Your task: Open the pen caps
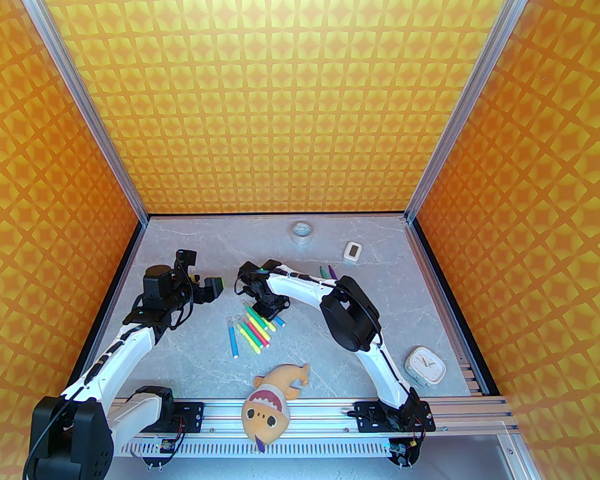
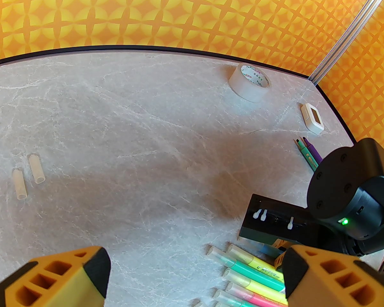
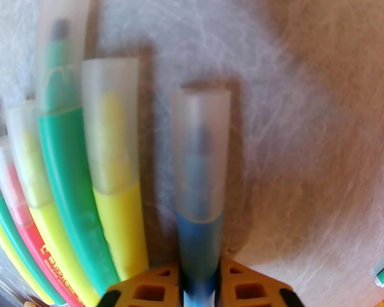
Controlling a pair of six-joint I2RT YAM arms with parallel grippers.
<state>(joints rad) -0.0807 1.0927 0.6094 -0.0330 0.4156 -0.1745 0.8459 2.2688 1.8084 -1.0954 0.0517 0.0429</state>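
Several coloured markers (image 1: 252,330) lie side by side mid-table, each with a translucent whitish pen cap on its far end. In the right wrist view my right gripper (image 3: 200,286) is shut on a blue marker's barrel (image 3: 198,241); its cap (image 3: 200,152) is on and points away from the fingers. Capped yellow (image 3: 110,123) and green (image 3: 62,43) markers lie just left of it. Two loose caps (image 2: 19,184) (image 2: 36,169) lie on the table far left in the left wrist view. My left gripper (image 2: 192,280) hovers open, holding nothing, left of the right gripper (image 1: 270,310).
A green and a purple marker (image 1: 327,271) lie uncapped behind the right arm. A tape roll (image 1: 300,231) and a small white device (image 1: 352,251) sit near the back wall. A white clock (image 1: 426,364) stands at the right, a plush shark (image 1: 272,398) at the front edge.
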